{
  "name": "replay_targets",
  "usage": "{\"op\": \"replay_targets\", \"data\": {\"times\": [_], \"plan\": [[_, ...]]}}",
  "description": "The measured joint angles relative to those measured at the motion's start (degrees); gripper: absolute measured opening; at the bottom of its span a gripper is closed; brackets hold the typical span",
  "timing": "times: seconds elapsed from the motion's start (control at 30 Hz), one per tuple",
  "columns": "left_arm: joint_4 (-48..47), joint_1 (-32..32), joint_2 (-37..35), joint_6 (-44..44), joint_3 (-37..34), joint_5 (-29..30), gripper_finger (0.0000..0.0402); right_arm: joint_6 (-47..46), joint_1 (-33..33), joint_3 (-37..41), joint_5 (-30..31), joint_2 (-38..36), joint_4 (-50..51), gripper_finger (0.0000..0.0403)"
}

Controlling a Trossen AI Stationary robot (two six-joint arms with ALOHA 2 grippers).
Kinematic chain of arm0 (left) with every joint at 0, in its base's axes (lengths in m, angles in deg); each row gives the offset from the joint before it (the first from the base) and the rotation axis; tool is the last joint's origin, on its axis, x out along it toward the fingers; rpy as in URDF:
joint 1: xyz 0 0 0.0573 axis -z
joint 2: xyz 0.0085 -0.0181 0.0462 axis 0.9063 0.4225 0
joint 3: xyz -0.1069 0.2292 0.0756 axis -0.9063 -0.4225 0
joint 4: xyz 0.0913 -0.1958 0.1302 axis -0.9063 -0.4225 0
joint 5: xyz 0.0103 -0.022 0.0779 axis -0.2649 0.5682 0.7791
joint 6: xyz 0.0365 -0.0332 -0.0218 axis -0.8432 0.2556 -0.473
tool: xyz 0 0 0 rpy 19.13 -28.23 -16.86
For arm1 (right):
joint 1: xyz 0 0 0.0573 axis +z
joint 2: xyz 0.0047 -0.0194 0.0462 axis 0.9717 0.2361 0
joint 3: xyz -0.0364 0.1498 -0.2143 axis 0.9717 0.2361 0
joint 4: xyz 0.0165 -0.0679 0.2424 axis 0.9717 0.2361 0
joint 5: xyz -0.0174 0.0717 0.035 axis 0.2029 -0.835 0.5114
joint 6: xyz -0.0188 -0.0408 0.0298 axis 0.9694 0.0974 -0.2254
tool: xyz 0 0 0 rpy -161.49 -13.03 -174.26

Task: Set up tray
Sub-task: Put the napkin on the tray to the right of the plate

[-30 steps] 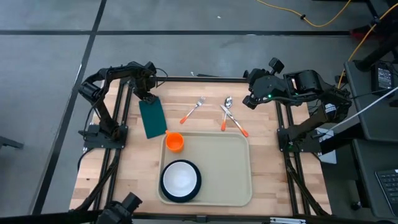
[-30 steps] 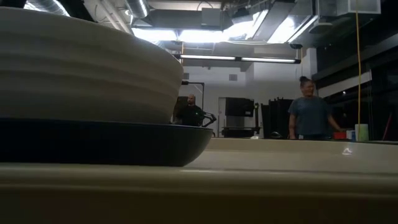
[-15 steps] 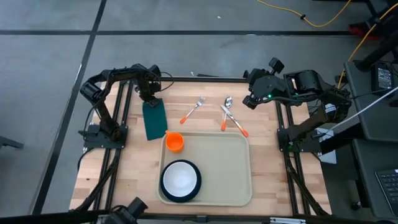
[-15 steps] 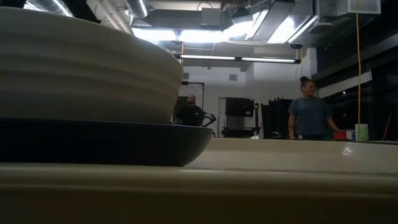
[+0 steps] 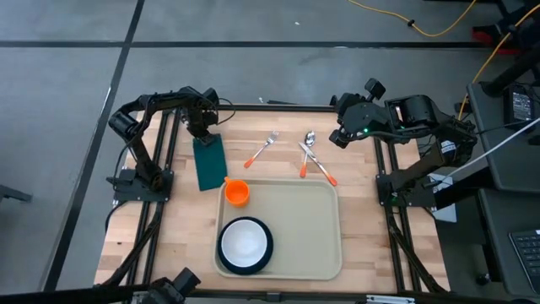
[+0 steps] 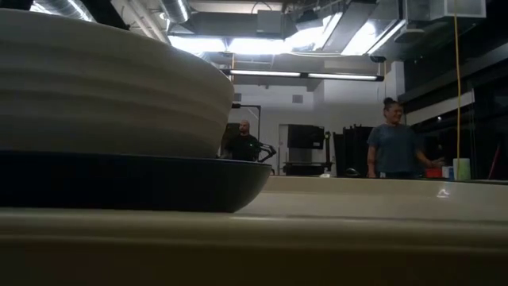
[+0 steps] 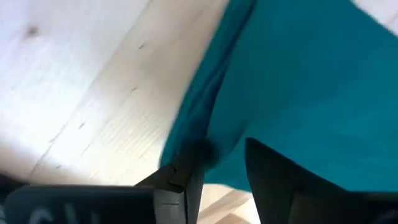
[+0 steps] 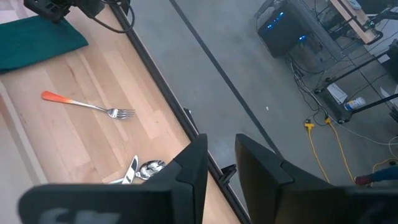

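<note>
The cream tray (image 5: 295, 224) lies at the table's near middle. On it a dark plate (image 5: 221, 253) carries a white bowl (image 5: 245, 242), and an orange cup (image 5: 237, 193) stands in its far left corner. In the low view the bowl (image 6: 103, 87), plate (image 6: 135, 183) and tray rim (image 6: 317, 238) loom close. A dark teal folded napkin (image 5: 208, 162) lies flat left of the tray. My left gripper (image 5: 203, 133) is part open at its far end. My right gripper (image 5: 339, 138) hovers part open above the table's far right, touching nothing. My left gripper (image 7: 224, 174) has its two parted fingers at the napkin's far edge (image 7: 214, 134), coming from above and the far side. Cloth and wood show in the gap between the fingers. The rest of the napkin (image 7: 311, 81) lies flat on the wood.
A fork (image 5: 262, 149) with an orange handle lies beyond the tray. A spoon and another orange-handled utensil (image 5: 312, 156) lie crossed right of it, near my right gripper. The right wrist view shows the fork (image 8: 87, 106). People stand in the room behind the table.
My left gripper has moved a little toward the table's right edge, still part open at the napkin. The napkin's far end has slid slightly right with it along the wood. My right arm has kept still.
</note>
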State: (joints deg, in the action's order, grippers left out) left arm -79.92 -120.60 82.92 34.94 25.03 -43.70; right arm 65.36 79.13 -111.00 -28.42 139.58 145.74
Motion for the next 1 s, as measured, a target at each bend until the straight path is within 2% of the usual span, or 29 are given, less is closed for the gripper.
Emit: {"op": "replay_targets", "data": {"times": [0.3, 0.6, 0.77, 1.0], "plan": [[-4.44, -0.38, -0.04, 1.31, 3.59, 6.20, 0.0149, 0.01, 0.00, 0.00, -0.01, 0.00, 0.02, 0.0087], [-7.17, -6.77, -0.07, 1.43, 2.10, 4.92, 0.0168, 0.29, 0.00, 0.00, 0.04, 0.00, 0.63, 0.0087], [-6.45, -6.97, -0.07, 0.59, 2.14, 1.58, 0.0169, 1.29, -1.00, 0.00, 0.01, 0.00, 0.59, 0.0087], [-5.54, -6.50, 1.50, 0.93, 2.12, 2.45, 0.0169, 1.51, -2.28, 0.00, -0.01, 0.00, 0.55, 0.0087]]}}
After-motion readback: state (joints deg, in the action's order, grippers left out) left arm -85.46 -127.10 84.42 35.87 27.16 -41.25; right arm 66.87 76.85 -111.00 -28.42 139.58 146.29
